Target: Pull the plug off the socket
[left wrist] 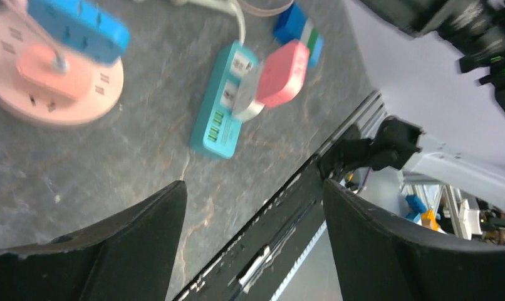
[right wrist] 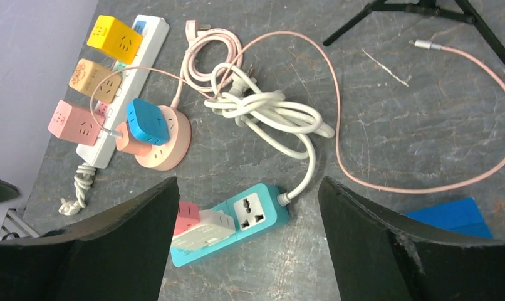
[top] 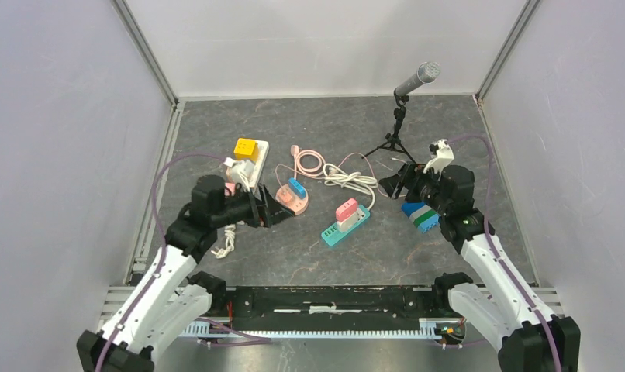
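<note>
Top external view: where does the plug sit?
— Pink plug [top: 347,209] is seated in the teal socket strip [top: 345,227], mid-table, between the arms.
— Grippers?
— Left gripper [left wrist: 253,188] is spread wide and holds nothing (just beside the round pink socket [top: 294,203]). Right gripper [right wrist: 247,183] is likewise parted and empty, apart from the strip.

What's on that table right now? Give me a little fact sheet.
Teal power strip: centre of table, pink-and-white plug seated in it
Round pink socket: blue cube plug on top
White power strip: yellow, tan and pink cubes plugged in
Left fingers: open, empty, above the table
Right fingers: open, empty
Also there: microphone on tripod, coiled white cable
</note>
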`<state>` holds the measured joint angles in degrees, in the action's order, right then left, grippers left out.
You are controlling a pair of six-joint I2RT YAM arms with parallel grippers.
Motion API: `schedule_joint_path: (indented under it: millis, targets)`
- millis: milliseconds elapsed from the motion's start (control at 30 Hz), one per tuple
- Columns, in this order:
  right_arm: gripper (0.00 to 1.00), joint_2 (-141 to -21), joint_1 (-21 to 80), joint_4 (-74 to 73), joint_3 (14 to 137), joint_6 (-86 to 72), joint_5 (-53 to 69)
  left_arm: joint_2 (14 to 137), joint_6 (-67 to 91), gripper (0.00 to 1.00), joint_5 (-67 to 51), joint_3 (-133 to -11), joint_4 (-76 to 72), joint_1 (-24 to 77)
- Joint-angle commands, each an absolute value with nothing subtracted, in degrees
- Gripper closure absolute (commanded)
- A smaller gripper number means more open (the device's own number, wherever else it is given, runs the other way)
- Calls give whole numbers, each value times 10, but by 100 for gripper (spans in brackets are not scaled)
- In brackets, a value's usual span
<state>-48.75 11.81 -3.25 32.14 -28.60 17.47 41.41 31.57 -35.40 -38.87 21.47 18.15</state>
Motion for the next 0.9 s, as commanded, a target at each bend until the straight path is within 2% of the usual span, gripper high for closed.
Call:
schedule_joint_path:
  millis: [0, 100, 300, 433, 600, 733, 867]
  targets:
    - [16, -483, 128, -48, 325, -304, 141, 448, 375, 19, -228, -328, 164, 253]
    - [19, -488, 138, -56, 329, -301, 133, 486, 396, 24, -187, -296, 115, 302]
    - [20, -497, 172, -68, 337, -293, 119, 611, 423, 26, -67, -295, 19, 407]
    - [20, -495, 189, -73, 335, -290, 102, 712, 428, 36, -9, -331, 3, 454]
    - [29, -494, 194, -76, 337, -287, 102, 788, 433, 45, 40, -348, -44, 488]
    - [30, -496, 194, -76, 340, -284, 100, 819, 430, 45, 59, -343, -65, 512]
    - [31, -505, 195, -78, 346, -282, 102, 839, 428, 47, 6, -336, -105, 526]
